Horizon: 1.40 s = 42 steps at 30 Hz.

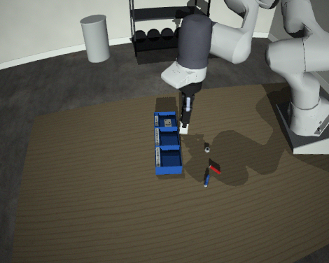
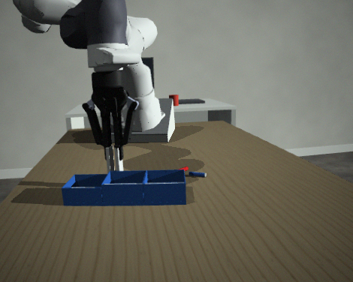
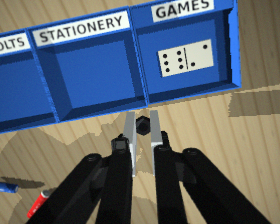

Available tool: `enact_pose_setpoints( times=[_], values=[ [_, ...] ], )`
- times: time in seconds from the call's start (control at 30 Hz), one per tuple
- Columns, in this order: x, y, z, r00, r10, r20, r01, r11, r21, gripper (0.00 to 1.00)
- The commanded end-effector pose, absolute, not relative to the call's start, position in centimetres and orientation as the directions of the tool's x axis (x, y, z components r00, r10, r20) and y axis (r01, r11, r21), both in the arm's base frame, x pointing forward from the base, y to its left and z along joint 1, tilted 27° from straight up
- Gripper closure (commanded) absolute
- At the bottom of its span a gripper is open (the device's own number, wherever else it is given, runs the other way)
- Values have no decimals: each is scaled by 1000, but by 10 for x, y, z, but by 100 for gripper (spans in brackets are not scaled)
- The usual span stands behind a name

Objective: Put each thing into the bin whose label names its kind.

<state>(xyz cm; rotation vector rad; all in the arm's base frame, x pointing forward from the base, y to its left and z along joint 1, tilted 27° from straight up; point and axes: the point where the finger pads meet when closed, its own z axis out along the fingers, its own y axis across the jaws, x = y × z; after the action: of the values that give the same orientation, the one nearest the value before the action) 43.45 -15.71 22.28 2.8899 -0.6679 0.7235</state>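
My gripper (image 1: pixel 183 129) (image 2: pixel 114 166) (image 3: pixel 143 123) is shut on a dark hex nut (image 3: pixel 143 126), just beside the bin row where stationery and games meet. The GAMES bin (image 1: pixel 165 113) (image 2: pixel 82 196) (image 3: pixel 235 60) holds a white domino (image 1: pixel 168 122) (image 3: pixel 186 58). The STATIONERY bin (image 1: pixel 169 139) (image 2: pixel 123 195) (image 3: pixel 92 70) is empty. The third bin (image 1: pixel 169 171) (image 2: pixel 165 194) (image 3: pixel 20 90) looks empty; its label ends in "OLTS". A grey nut-like piece (image 1: pixel 207 150), a red cylinder (image 1: pixel 215 169) (image 2: pixel 183 169) (image 3: pixel 37 205) and a blue cylinder (image 1: pixel 206 180) (image 2: pixel 197 174) (image 3: pixel 7 188) lie on the table.
The robot base (image 1: pixel 304 140) (image 2: pixel 150 137) stands at the table's far end from the exterior view. A bin (image 1: pixel 96 38) and a dark shelf (image 1: pixel 157 14) stand on the floor beyond the table. A side desk (image 2: pixel 221 106) with a red cup (image 2: pixel 174 100) is behind the base.
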Motion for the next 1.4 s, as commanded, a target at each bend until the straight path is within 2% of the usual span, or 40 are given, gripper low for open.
enact_pose_setpoints(
  times=[0.0,0.23,1.37],
  values=[
    [426,-156,226,804,-385,453,-428,-904,-9,93],
    [417,-151,247,804,-385,453,-428,-904,-9,93],
    [417,-151,247,804,-385,453,-428,-904,-9,93]
  ],
)
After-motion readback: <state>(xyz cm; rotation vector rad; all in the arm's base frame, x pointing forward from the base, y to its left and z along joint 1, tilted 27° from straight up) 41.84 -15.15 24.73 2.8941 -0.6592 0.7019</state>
